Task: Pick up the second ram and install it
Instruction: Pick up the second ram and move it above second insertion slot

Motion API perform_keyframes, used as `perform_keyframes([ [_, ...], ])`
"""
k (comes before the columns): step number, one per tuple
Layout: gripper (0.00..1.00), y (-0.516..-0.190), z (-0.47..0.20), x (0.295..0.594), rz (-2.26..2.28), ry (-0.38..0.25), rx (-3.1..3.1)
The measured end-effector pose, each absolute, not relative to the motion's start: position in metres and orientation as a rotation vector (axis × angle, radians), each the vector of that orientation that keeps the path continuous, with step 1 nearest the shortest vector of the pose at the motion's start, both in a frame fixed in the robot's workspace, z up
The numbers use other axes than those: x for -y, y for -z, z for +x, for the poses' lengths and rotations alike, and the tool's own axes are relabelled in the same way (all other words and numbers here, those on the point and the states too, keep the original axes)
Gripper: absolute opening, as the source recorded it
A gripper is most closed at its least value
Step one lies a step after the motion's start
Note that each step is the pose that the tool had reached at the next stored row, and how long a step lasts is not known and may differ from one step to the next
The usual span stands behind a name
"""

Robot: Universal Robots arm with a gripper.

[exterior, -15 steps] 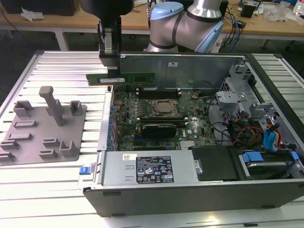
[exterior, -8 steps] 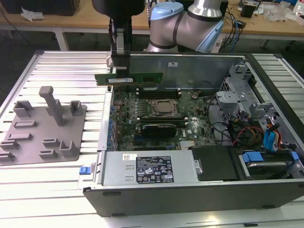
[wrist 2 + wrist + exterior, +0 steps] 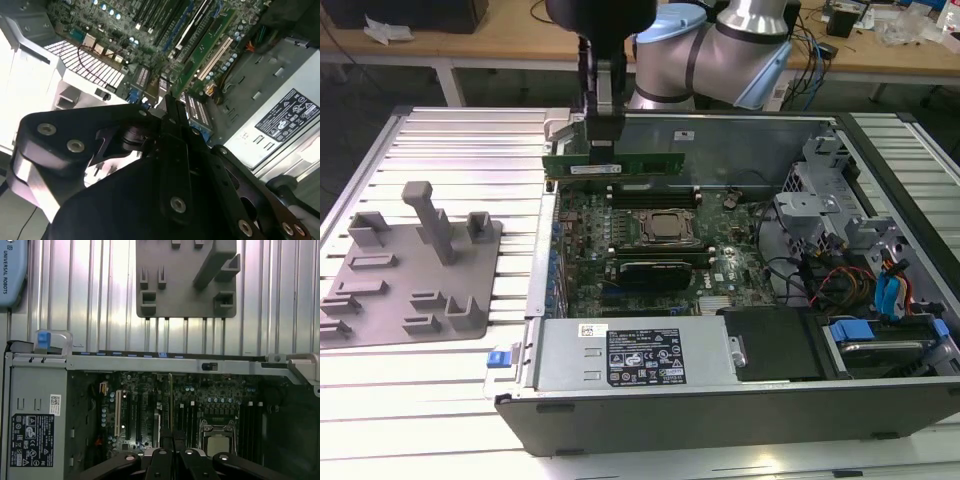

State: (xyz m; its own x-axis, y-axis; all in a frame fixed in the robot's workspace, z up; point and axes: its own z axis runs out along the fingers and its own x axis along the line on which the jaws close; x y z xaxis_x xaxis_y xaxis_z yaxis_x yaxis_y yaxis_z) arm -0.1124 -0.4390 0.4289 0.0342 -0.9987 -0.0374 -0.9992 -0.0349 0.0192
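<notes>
The claw [image 3: 605, 148] is clamped on the second ram [image 3: 650, 160] near its middle. The ram's long axis lies parallel to the black slots [image 3: 655, 197] just below.

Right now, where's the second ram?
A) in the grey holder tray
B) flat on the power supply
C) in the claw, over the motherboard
C: in the exterior view the claw grips the second ram, a green stick on edge, over the motherboard in the open case.
</notes>
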Motion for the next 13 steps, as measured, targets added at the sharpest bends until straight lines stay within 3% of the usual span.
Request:
perform_keyframes([
  [13, 0.09, -0.429, -0.08, 0.439, -2.25, -0.063, -2.174],
])
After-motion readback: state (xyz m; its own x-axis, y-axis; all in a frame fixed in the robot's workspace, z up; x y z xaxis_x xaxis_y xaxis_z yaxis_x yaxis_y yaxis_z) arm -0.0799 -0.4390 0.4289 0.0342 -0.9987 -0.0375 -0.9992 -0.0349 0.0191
